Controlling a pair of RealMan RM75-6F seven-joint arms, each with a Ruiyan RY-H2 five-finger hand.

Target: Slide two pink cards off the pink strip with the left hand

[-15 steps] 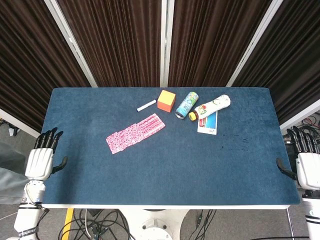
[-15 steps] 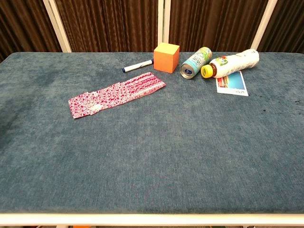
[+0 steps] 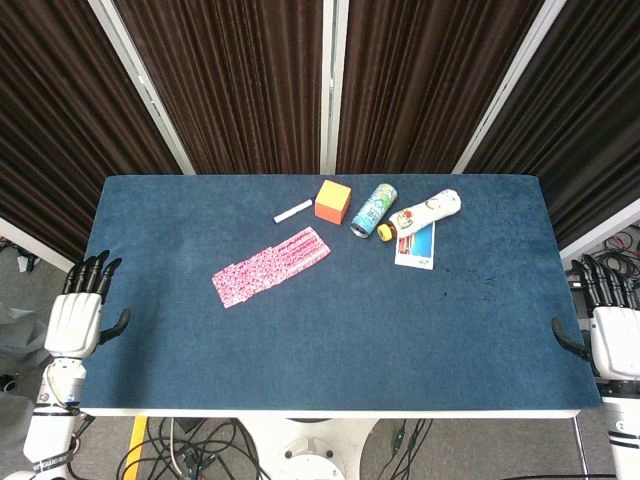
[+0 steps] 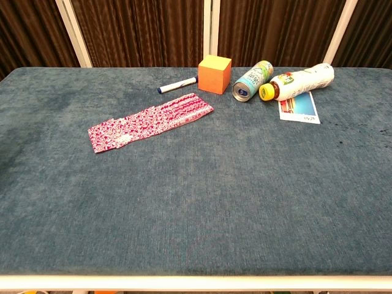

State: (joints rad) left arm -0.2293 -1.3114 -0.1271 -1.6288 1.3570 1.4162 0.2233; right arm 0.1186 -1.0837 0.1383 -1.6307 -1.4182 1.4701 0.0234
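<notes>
A pink patterned strip of overlapping cards (image 3: 270, 266) (image 4: 150, 121) lies slanted on the blue table, left of the middle. My left hand (image 3: 78, 315) hangs beside the table's left edge, fingers apart and holding nothing, well away from the strip. My right hand (image 3: 608, 325) hangs off the right edge, also with fingers apart and nothing in it. Neither hand shows in the chest view.
Behind the strip lie a white marker (image 3: 293, 211) (image 4: 177, 84), an orange cube (image 3: 333, 201) (image 4: 215, 74), a can on its side (image 3: 373, 209) (image 4: 253, 80), a white bottle on its side (image 3: 420, 215) (image 4: 298, 81) and a picture card (image 3: 416, 247) (image 4: 299, 108).
My left hand has barely moved beside the table edge. The strip and the other objects have not moved.
</notes>
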